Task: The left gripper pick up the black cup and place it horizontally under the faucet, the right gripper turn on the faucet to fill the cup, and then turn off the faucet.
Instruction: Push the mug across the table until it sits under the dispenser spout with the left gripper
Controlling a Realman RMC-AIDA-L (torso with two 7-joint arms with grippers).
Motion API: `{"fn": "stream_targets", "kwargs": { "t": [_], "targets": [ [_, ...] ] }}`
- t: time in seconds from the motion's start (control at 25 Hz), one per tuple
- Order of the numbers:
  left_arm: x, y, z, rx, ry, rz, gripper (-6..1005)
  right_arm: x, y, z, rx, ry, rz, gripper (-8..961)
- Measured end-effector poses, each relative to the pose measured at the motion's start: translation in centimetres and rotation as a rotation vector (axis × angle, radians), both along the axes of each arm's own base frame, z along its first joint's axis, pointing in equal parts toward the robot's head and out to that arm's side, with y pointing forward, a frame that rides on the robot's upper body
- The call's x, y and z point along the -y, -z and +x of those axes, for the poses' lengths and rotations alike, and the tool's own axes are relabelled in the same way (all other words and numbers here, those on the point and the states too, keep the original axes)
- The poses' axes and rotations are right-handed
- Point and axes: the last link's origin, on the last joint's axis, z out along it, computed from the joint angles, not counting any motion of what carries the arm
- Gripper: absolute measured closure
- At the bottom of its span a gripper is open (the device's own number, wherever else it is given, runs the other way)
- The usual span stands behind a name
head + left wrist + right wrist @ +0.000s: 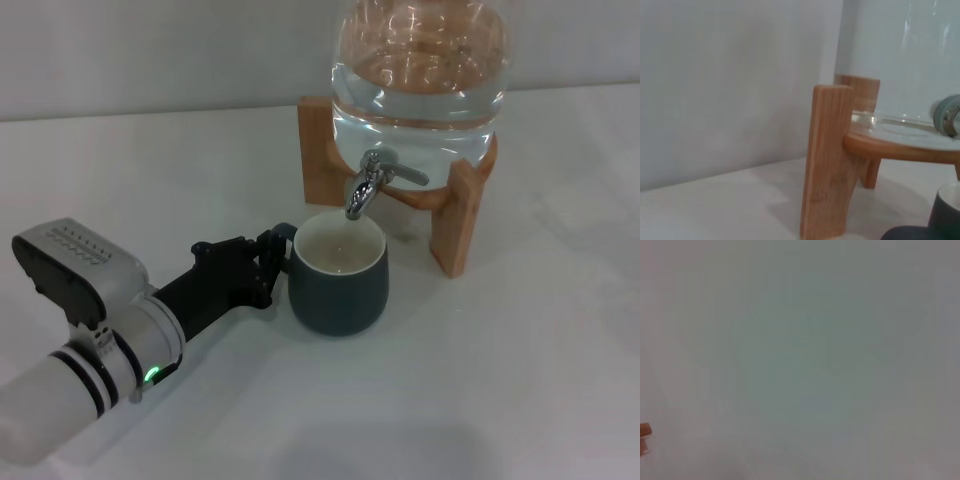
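Note:
The black cup (338, 282) stands upright on the white table, its cream inside showing, right under the spout of the chrome faucet (372, 185). The faucet is fitted to a clear glass water jar (420, 75). My left gripper (268, 262) reaches in from the left and is shut on the cup's small loop handle (282, 234). In the left wrist view the cup's rim (946, 207) shows at one corner and part of the faucet (949, 114) at the edge. The right gripper is out of view.
The jar sits on a wooden stand (460, 215) at the back of the white table (500, 380); one stand leg (826, 160) stands in the middle of the left wrist view. A pale wall is behind. The right wrist view shows a blank surface and a bit of wood (644, 432).

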Motion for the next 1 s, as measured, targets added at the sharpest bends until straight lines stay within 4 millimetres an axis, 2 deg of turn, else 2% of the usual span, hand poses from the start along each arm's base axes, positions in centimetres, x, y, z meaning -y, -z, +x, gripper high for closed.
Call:
{"fn": "stream_targets", "kwargs": {
  "t": [0.36,1.0],
  "targets": [
    [0.40,-0.07,-0.65,0.001,-0.022,0.004,901,-0.10,0.02,-0.09,0.000,-0.004,-0.001,110],
    [-0.56,-0.45,-0.19,0.003,-0.020,0.025,901,-0.14,-0.01,-0.11,-0.001,-0.004,0.000,110]
  ]
}}
